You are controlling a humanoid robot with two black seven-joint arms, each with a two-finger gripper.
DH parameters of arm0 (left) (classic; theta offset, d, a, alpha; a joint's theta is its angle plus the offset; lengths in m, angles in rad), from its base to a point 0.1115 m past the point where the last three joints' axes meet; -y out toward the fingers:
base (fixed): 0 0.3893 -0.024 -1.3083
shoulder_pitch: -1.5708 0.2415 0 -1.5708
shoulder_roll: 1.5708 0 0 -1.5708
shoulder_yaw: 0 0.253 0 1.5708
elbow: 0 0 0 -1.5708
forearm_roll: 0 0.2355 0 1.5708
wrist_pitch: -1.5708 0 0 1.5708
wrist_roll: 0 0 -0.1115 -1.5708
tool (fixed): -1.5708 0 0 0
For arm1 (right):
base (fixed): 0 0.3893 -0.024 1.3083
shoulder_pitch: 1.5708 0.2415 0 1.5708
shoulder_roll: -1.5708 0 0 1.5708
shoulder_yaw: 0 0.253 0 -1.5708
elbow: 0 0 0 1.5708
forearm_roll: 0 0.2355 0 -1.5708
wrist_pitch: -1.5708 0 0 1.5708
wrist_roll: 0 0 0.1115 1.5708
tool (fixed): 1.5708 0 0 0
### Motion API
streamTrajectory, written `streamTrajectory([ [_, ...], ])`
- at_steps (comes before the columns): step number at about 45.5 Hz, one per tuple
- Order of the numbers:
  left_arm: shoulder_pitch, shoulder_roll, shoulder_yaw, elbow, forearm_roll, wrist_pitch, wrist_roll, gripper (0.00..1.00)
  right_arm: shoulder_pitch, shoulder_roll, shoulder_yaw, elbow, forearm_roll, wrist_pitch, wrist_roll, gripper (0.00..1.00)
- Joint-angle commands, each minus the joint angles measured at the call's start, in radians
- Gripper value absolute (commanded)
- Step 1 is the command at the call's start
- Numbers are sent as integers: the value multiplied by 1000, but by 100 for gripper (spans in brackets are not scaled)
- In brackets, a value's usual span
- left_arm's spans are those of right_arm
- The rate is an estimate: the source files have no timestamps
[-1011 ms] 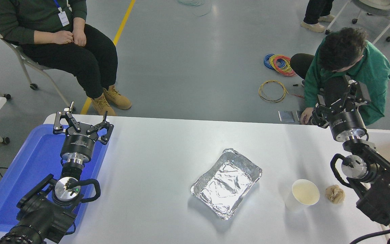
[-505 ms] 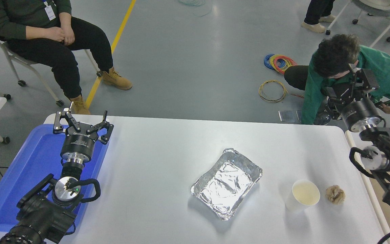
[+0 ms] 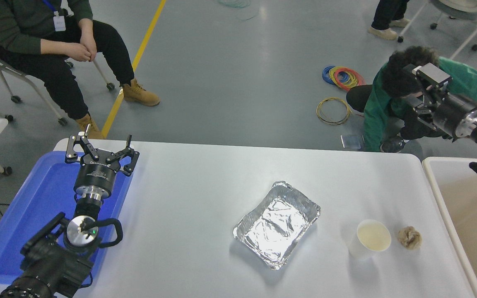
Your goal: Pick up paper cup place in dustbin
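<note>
The white paper cup point(image 3: 369, 241) stands upright on the table's right front part, cream inside showing. The cream-white dustbin point(image 3: 434, 182) stands against the table's right edge, its beige interior open to view. My right gripper point(image 3: 425, 85) is raised at the upper right, beyond the dustbin's far corner and in front of a crouching person. It is far from the cup, and its state is unclear. My left gripper point(image 3: 99, 150) is parked open and empty over the blue tray point(image 3: 23, 207) at the lower left.
A crinkled foil tray point(image 3: 278, 223) lies left of the cup. A small tan paper ball point(image 3: 409, 238) lies right of it. A person in green point(image 3: 387, 103) crouches past the table's far right edge. Another person point(image 3: 48, 37) sits at the top left.
My right arm has swung up and to the right, off the table, uncovering the dustbin. The seated person has rolled back to the left. The cup has not moved.
</note>
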Motion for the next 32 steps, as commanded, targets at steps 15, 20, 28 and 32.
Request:
streamTrajectory([
  [15, 0, 1, 0, 0, 0, 0, 0, 100, 557, 109, -630, 96, -90, 513, -206, 100],
  [20, 0, 1, 0, 0, 0, 0, 0, 100, 590, 140, -632, 96, -94, 516, -205, 100],
  [28, 0, 1, 0, 0, 0, 0, 0, 100, 657, 160, -655, 171, -96, 516, -205, 100],
  [32, 0, -1, 0, 0, 0, 0, 0, 100, 702, 161, -681, 243, -96, 516, -205, 100],
])
